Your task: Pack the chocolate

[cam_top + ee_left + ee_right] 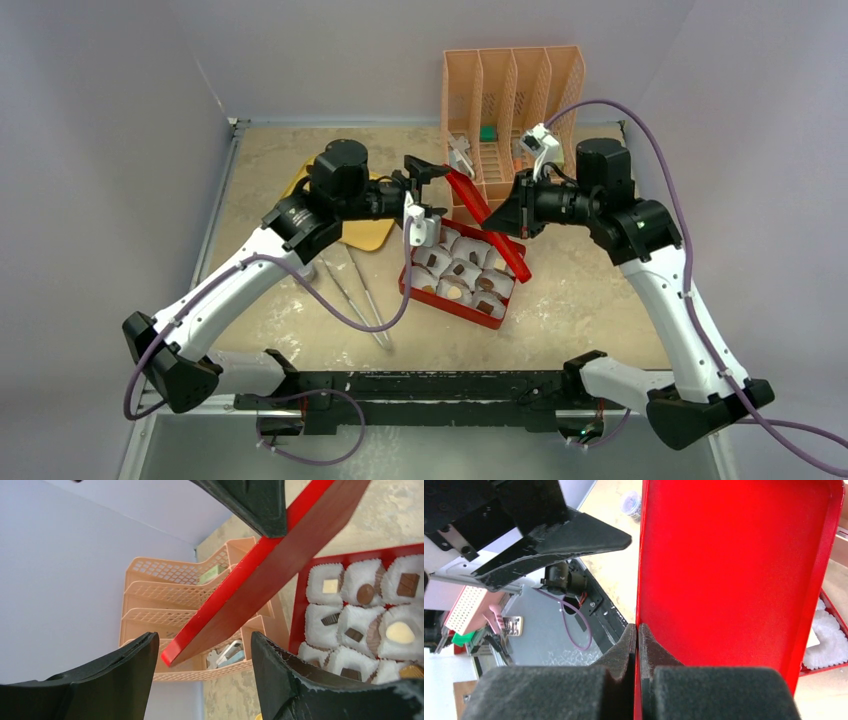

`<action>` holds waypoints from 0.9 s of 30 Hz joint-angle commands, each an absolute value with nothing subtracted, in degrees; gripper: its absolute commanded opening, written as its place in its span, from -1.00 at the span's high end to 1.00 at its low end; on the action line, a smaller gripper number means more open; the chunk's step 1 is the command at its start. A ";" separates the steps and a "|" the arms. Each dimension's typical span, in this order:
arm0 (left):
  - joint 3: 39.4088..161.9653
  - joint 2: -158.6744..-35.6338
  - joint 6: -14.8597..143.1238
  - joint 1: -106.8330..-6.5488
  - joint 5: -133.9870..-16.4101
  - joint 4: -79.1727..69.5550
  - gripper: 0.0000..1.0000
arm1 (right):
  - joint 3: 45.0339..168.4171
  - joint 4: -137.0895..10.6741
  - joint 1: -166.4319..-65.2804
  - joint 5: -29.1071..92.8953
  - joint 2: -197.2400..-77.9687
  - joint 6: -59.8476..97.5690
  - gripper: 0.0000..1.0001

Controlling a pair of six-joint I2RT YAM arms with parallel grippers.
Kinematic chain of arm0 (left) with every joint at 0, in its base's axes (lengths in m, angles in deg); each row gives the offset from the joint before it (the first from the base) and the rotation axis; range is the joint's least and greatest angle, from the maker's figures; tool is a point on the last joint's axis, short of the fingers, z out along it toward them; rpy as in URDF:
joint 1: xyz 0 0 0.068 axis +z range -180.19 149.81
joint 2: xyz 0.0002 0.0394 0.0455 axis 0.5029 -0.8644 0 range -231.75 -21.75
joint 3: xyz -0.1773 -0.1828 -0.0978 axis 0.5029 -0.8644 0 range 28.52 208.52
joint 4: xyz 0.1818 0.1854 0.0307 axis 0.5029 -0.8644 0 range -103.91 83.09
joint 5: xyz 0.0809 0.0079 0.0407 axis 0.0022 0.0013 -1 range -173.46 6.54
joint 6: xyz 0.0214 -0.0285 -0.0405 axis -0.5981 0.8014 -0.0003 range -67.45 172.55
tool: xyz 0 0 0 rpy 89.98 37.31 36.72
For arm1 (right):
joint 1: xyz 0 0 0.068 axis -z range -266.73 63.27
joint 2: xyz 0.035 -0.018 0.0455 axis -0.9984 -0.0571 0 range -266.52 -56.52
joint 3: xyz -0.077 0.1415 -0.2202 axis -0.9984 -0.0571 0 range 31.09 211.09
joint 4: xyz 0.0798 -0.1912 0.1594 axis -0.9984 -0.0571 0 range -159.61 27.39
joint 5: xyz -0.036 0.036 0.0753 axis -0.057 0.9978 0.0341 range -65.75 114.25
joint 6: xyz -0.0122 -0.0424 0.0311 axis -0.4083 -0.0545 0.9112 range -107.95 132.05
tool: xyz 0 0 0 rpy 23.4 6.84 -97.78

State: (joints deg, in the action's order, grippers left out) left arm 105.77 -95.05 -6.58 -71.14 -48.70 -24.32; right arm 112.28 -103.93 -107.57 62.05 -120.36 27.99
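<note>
A red box (470, 315) holds the chocolate (365, 594), dark, tan and cream pieces sitting in white paper cups. Its red lid (490, 225) hangs tilted over the box's far side. My right gripper (638, 627) is shut on the lid's edge (734, 570), pinching the thin rim. At the lid's upper end my left gripper (425, 170) is open. In the left wrist view the lid's corner (260, 575) shows between its spread fingers (125, 675) with a gap on either side. One left finger (554, 540) shows just left of the lid.
A peach mesh file organiser (512, 110) stands at the back, right behind the lid, with small items in its slots. A yellow plate (365, 232) lies under the left arm. Metal tongs (365, 295) lie left of the box.
</note>
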 commanded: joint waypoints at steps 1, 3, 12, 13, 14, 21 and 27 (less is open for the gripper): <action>110.98 -97.54 -13.10 -71.12 -45.60 -29.93 -0.32 | 113.44 -102.34 -108.94 66.32 -120.71 25.13 1.00; 112.35 -98.86 -14.35 -71.12 -45.48 -31.62 -0.31 | 113.81 -102.74 -109.62 65.93 -121.26 24.53 1.00; 115.26 -101.46 -17.12 -71.14 -47.86 -37.65 -0.10 | 114.31 -101.44 -111.07 66.69 -122.71 23.25 1.00; 115.31 -101.46 -17.06 -71.12 -48.14 -38.25 -0.07 | 114.26 -101.06 -111.07 66.77 -122.63 23.09 1.00; 115.46 -101.46 -16.49 -71.13 -48.58 -38.81 -0.02 | 114.12 -100.70 -111.08 66.73 -122.62 22.97 1.00; 115.04 -100.34 -14.07 -71.13 -51.51 -41.18 0.30 | 113.32 -97.31 -111.17 68.30 -122.67 21.63 1.00; 114.99 -99.48 -9.84 -71.14 -54.04 -40.16 0.60 | 113.17 -94.82 -111.16 69.34 -122.62 19.93 1.00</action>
State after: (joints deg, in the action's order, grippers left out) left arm 113.27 -101.65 -13.14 -71.16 -52.63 -42.22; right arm 112.30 -100.39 -110.78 65.57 -123.88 22.55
